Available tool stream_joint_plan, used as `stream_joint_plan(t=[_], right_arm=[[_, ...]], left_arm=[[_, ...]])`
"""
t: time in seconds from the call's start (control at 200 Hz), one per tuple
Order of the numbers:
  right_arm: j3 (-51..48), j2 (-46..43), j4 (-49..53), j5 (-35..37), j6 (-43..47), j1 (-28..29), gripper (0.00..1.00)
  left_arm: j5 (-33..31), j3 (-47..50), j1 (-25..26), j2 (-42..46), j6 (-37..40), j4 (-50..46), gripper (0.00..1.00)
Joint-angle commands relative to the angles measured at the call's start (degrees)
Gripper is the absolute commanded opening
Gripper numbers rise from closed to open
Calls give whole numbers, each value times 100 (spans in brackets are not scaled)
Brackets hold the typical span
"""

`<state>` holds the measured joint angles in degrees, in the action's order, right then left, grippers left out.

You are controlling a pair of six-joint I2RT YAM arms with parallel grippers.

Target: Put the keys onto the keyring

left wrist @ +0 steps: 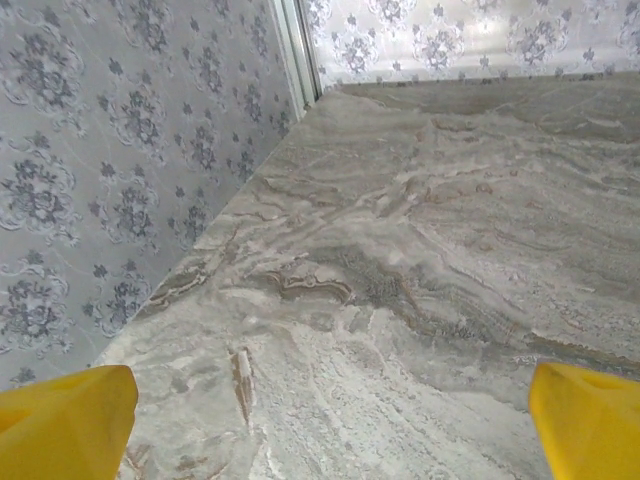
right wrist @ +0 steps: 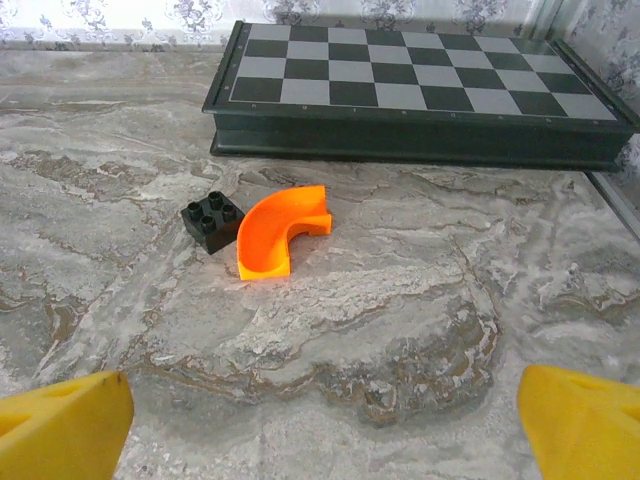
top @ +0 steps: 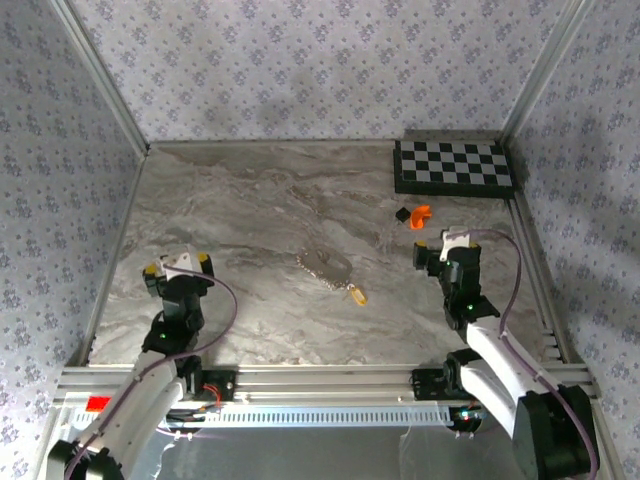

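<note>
Top external view: keyring [top: 322, 264] lies flat near mid-table, between the two arms and well apart from both. A silvery cluster sits on it; the keys [top: 345, 285] trail off its near-right side, ending in the yellow key [top: 356, 294] tag. At this size it cannot be told whether any key is threaded on the loop or just lying against it.

Left gripper [top: 178, 264] hangs over the near-left part of the table [top: 230, 210], fingers wide apart, nothing between them. Left wrist view agrees: yellow pads [left wrist: 65, 425] at the two lower corners, bare marble between.

Right gripper [top: 443, 250] sits near the right edge, fingers likewise spread and empty. Right wrist view: pads [right wrist: 60, 430] far apart; ahead lie a black brick [right wrist: 212, 222] and an orange curved piece [right wrist: 275, 232], just beside each other, with a chessboard [right wrist: 400, 90] behind them.

Progress, as judged: nothing gripped, nothing touched. Picking up a key, steadying the ring and threading each key all remain to be done. The task looks to be at its start.

Writing: none legible. The chessboard carries no readable lettering; a small red tag [top: 97, 404] by the left base is too small to read.
</note>
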<state>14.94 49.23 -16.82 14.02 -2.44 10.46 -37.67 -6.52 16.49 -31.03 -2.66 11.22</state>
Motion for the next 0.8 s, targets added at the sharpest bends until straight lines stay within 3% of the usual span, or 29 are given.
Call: stream_joint_plan(t=[0.0,0.32,0.67,0.795], right_arm=[[-227,185,-753,11,121,-46,100],[-341,1021,-1702,271,245,-48,100],[-278,1946,-2900,350,433,-62,100],[-131,2131,-2865,429,524,-65,100]], left_arm=[[384,-11,-181,-399,-161,901,100],[573,-315,-414,-2164,-1,1915,100],[729,-645,-745,-3240,36,2647,100],[840,-731,-895,-3537,-37,2901,100]])
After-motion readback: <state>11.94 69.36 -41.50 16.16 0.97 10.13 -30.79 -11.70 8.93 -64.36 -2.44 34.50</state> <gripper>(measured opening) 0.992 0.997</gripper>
